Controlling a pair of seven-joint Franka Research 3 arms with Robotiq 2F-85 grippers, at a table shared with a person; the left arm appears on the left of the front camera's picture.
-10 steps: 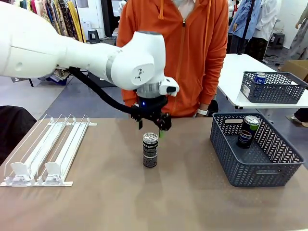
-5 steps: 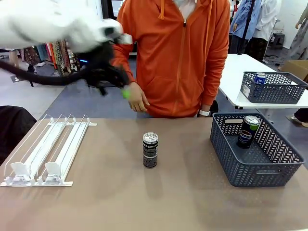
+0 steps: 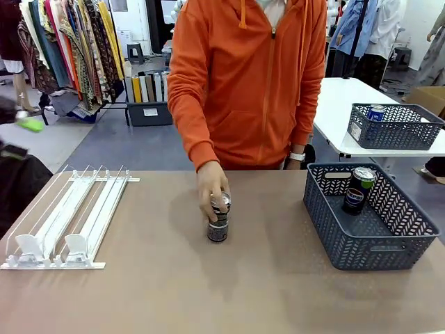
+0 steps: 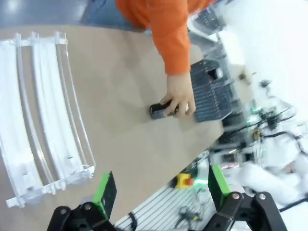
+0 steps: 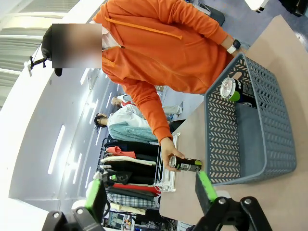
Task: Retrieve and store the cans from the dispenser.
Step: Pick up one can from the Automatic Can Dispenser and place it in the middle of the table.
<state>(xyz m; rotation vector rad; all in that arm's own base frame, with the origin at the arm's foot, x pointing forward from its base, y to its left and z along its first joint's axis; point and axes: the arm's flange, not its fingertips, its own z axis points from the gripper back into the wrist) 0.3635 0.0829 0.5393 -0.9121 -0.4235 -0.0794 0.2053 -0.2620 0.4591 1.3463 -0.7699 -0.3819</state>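
Centrally, hand over can.

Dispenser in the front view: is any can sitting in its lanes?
No. The dispenser has bare white lanes; the black can stands mid-table under the person's hand.

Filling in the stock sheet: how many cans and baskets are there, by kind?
Black cans: 2, one under the person's hand, one in the near basket.
Blue cans: 1, in the far basket.
Grey baskets: 2.
Total: 5.
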